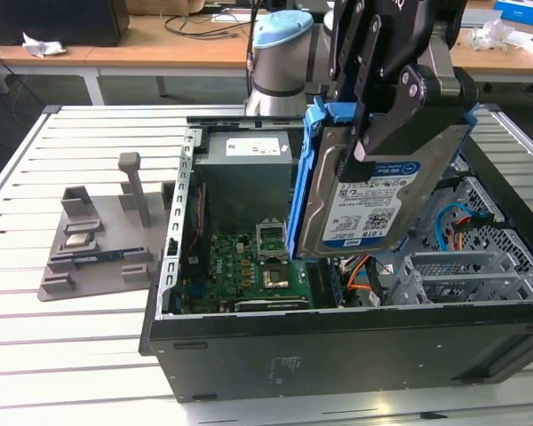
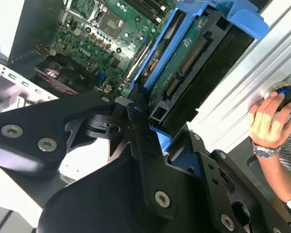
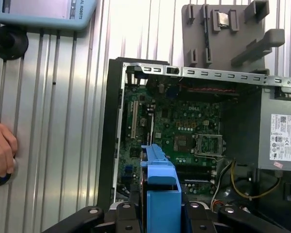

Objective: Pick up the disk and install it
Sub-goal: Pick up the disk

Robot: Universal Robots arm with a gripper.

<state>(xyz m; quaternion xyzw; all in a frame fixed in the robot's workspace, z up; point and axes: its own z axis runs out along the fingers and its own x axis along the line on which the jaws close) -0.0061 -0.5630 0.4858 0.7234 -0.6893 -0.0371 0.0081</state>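
The disk (image 1: 373,200), a silver hard drive with a blue-and-white label in a blue plastic rail frame, hangs tilted on edge above the open computer case (image 1: 338,346). My gripper (image 1: 377,133) is shut on it from above, black fingers (image 1: 400,106) clamped across its upper part. In the second wrist view the disk (image 2: 184,63) shows its green circuit side, held by my gripper (image 2: 155,131). The blue frame (image 3: 160,189) sticks out from my gripper (image 3: 160,216) over the motherboard (image 3: 184,131) in the first wrist view.
A silver drive cage (image 1: 466,271) sits at the exterior view's right inside the case, with orange and blue cables (image 1: 457,222) nearby. The grey power supply (image 1: 249,169) fills the back. A grey fixture (image 1: 98,240) stands beside the case. A person's hand (image 2: 269,116) rests on the table.
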